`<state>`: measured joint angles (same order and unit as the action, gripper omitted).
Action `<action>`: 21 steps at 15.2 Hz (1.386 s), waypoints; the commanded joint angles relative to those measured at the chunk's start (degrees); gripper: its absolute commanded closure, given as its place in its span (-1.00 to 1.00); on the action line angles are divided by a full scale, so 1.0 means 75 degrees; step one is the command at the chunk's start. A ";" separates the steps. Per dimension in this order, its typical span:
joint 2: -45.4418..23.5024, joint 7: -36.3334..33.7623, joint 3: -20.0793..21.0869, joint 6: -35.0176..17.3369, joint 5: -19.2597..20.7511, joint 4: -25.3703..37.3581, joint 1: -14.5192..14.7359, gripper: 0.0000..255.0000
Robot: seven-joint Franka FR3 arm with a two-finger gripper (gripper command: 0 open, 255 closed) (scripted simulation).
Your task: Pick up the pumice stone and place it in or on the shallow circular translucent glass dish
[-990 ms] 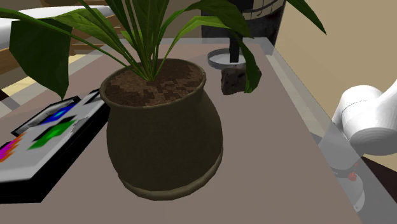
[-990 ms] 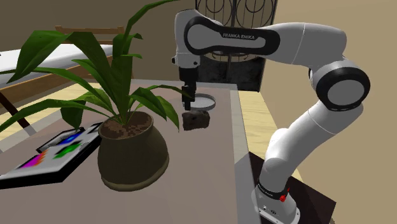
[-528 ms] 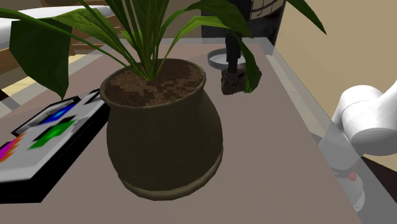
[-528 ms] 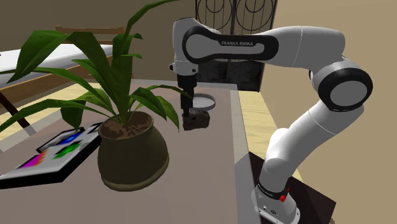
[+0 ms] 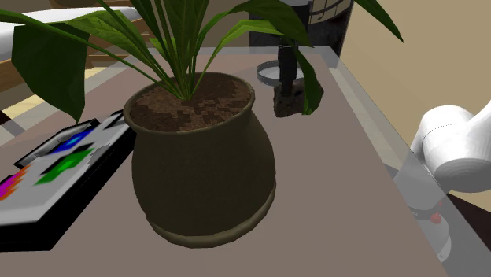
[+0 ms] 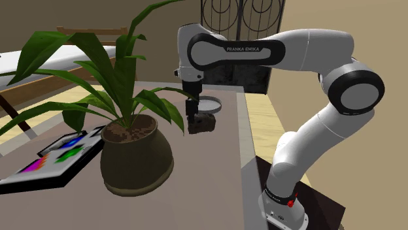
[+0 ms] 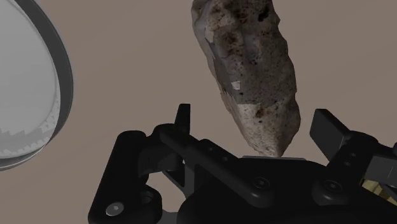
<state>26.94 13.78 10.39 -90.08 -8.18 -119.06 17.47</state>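
The claw (image 7: pixel 254 124) is held open astride one end of the pumice stone (image 7: pixel 251 63), with a gap seen at each finger. The stone is laid on the table (image 7: pixel 127 57), near the glass dish (image 7: pixel 62 63), with bare tabletop left between them. The plant pot (image 6: pixel 137 157) is set well apart.

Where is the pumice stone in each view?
Shoulder view: the pumice stone sits upper right of centre, past the plant pot.
Second exterior view: it is central, right of the plant pot.
Wrist view: it lies between the open gripper fingers.
Shared landmark: the round dish beside it.
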 commanded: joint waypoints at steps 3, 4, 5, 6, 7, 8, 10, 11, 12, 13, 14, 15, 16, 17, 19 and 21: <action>0.0000 0.0000 0.0000 0.0000 0.0000 0.0000 0.0000 1.00; 0.0000 0.0000 0.0000 0.0000 0.0000 0.0000 0.0000 1.00; -0.0004 -0.0001 0.0001 -0.0003 0.0000 0.0001 0.0000 1.00; 0.0004 0.0003 -0.0002 0.0000 0.0001 -0.0004 -0.0001 1.00; 0.0002 0.0003 -0.0002 -0.0003 0.0001 -0.0005 -0.0001 1.00; 0.0002 0.0002 -0.0001 -0.0003 0.0000 -0.0005 0.0000 1.00; 0.0005 0.0004 -0.0002 -0.0008 0.0000 -0.0013 -0.0001 1.00; 0.0001 0.0001 0.0002 -0.0001 -0.0001 -0.0002 -0.0002 1.00; -0.0020 -0.0008 -0.0003 0.0099 0.0005 0.0119 -0.0006 1.00; -0.0042 -0.0016 -0.0008 0.0198 0.0011 0.0240 -0.0009 1.00; -0.0068 -0.0026 -0.0012 0.0298 0.0016 0.0367 -0.0012 1.00; -0.0094 -0.0035 -0.0016 0.0398 0.0022 0.0493 -0.0015 1.00; -0.0122 -0.0044 -0.0021 0.0498 0.0028 0.0621 -0.0018 1.00; -0.0152 -0.0054 -0.0025 0.0598 0.0033 0.0750 -0.0020 1.00; -0.0216 -0.0074 -0.0032 0.0798 0.0044 0.1015 -0.0026 1.00; -0.0286 -0.0095 -0.0038 0.0999 0.0055 0.1287 -0.0031 1.00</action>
<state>25.16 13.33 10.05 -83.57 -7.88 -110.70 17.24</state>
